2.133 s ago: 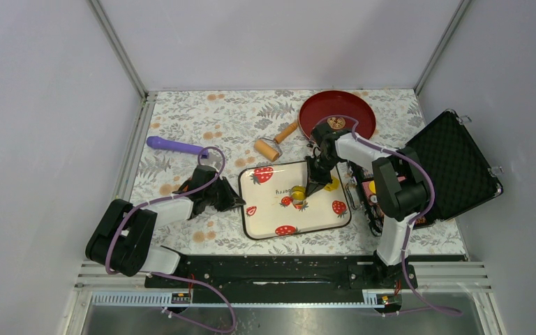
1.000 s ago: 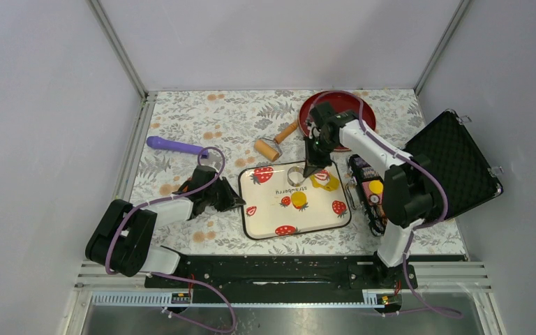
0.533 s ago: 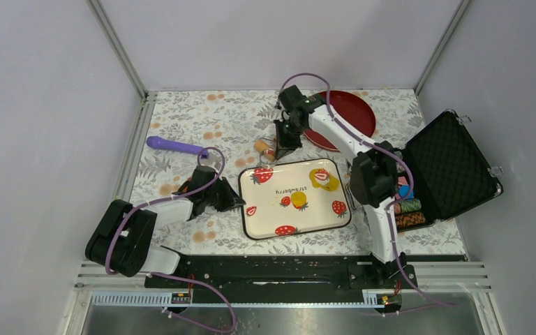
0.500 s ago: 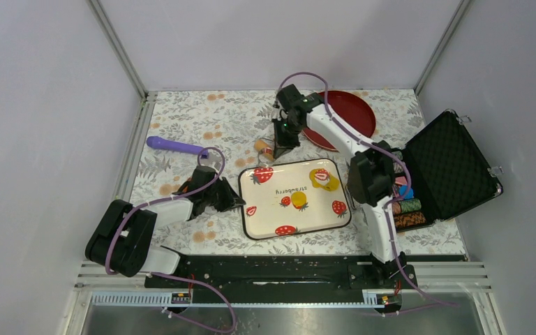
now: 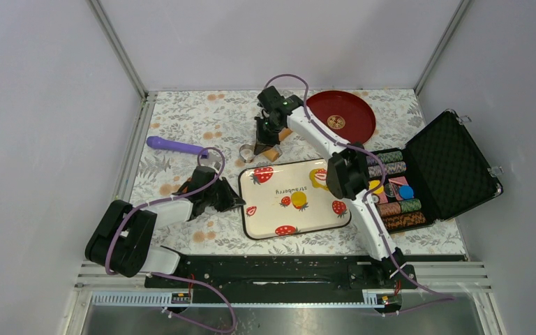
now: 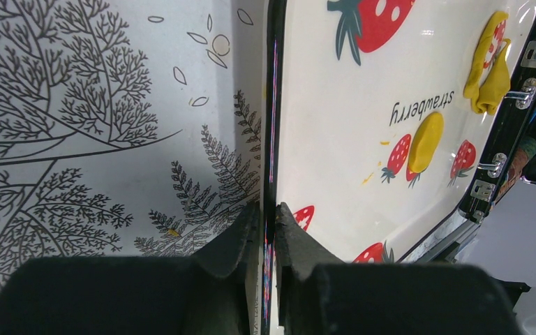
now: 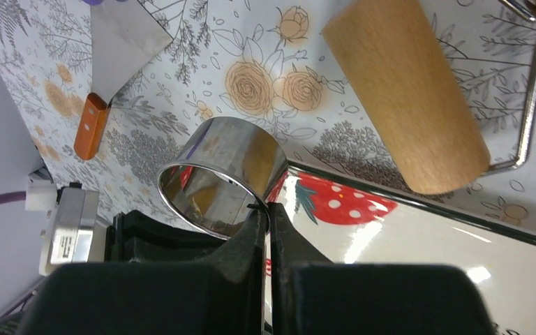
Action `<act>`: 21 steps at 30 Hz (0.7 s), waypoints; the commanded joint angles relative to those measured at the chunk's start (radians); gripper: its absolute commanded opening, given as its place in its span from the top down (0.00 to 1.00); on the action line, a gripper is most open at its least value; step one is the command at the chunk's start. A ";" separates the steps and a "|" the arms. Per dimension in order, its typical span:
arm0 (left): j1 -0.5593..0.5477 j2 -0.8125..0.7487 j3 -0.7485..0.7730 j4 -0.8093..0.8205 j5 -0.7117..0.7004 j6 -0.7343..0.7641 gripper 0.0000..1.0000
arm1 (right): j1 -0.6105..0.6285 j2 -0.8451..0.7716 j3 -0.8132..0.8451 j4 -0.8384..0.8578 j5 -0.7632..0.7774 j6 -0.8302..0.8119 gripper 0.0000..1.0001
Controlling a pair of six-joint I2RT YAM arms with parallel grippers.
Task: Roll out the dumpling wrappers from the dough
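Observation:
A small round yellow dumpling wrapper (image 5: 299, 198) lies mid-tray on the white strawberry-print tray (image 5: 314, 218); it also shows in the left wrist view (image 6: 426, 142). A ragged strip of yellow dough (image 5: 318, 179) lies at the tray's far right, partly under the right arm, and shows in the left wrist view (image 6: 488, 66). My left gripper (image 6: 268, 208) is shut on the tray's left rim. My right gripper (image 7: 268, 213) is shut on the wall of a shiny metal ring cutter (image 7: 223, 174), just beyond the tray's far left corner (image 5: 248, 150).
A wooden roller (image 7: 405, 91) with a wire frame lies by the ring cutter. A scraper with an orange handle (image 7: 91, 125) lies left of it. A purple stick (image 5: 174, 146), a red plate (image 5: 338, 115) and an open case of chips (image 5: 419, 181) surround the tray.
My right arm has lifted the ring cutter off the tray and carried it back and left, past the tray's far left corner. The round wrapper stays on the tray. The left arm has not moved.

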 commanded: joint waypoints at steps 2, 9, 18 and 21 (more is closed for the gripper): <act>0.000 0.024 -0.051 -0.097 -0.084 0.028 1.00 | 0.022 0.035 0.018 0.073 0.011 0.072 1.00; 0.002 0.023 -0.054 -0.092 -0.084 0.027 1.00 | 0.028 0.063 0.002 0.096 0.030 0.075 0.88; 0.003 0.026 -0.046 -0.104 -0.084 0.035 1.00 | 0.029 0.012 -0.006 0.096 0.048 0.044 0.50; 0.003 0.034 -0.033 -0.115 -0.082 0.048 1.00 | 0.029 -0.036 -0.044 0.096 0.059 0.024 0.43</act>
